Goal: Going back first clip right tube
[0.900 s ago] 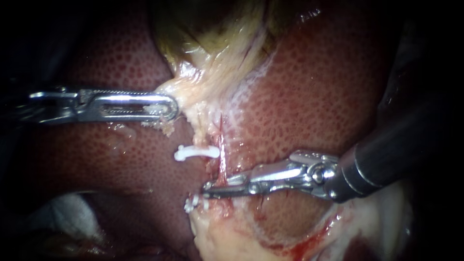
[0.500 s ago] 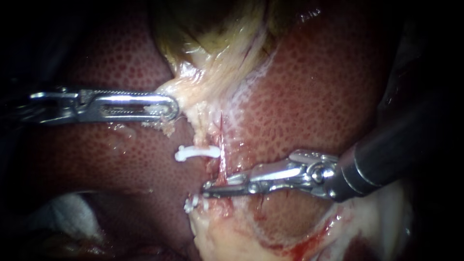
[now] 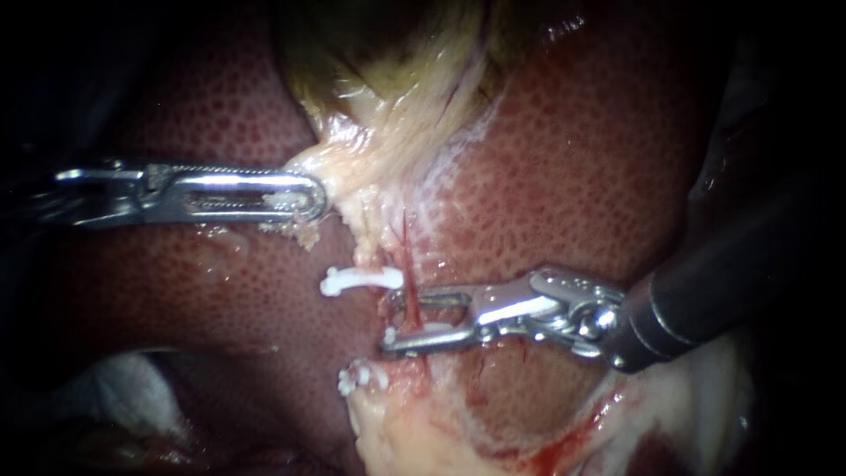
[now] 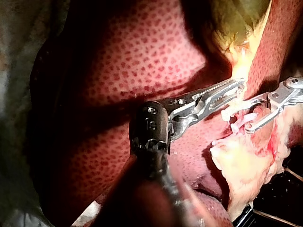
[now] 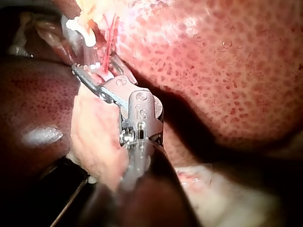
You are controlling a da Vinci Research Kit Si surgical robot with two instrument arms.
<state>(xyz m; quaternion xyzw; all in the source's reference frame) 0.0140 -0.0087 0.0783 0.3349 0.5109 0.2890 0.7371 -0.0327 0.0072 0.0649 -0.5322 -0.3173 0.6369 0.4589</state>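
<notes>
Nearby: left instrument point(image 3: 307, 199) clamps pale tissue point(image 3: 352, 159) above clip point(image 3: 359, 280).
Tube point(image 3: 406, 240): red, beside clip.
Right instrument point(image 3: 393, 319): jaws apart astride tube, below clip.

The tube point(image 3: 406, 251) is a thin red strand, nearly upright, running down the pale tissue between the liver's lobes. Low on it a white clip point(image 3: 389, 335) lies crosswise. Most of the clip is hidden along the lower jaw of the right tool point(image 3: 390, 319), whose parted jaws stand around the tube. One end of the clip shows at the jaw's tip.
</notes>
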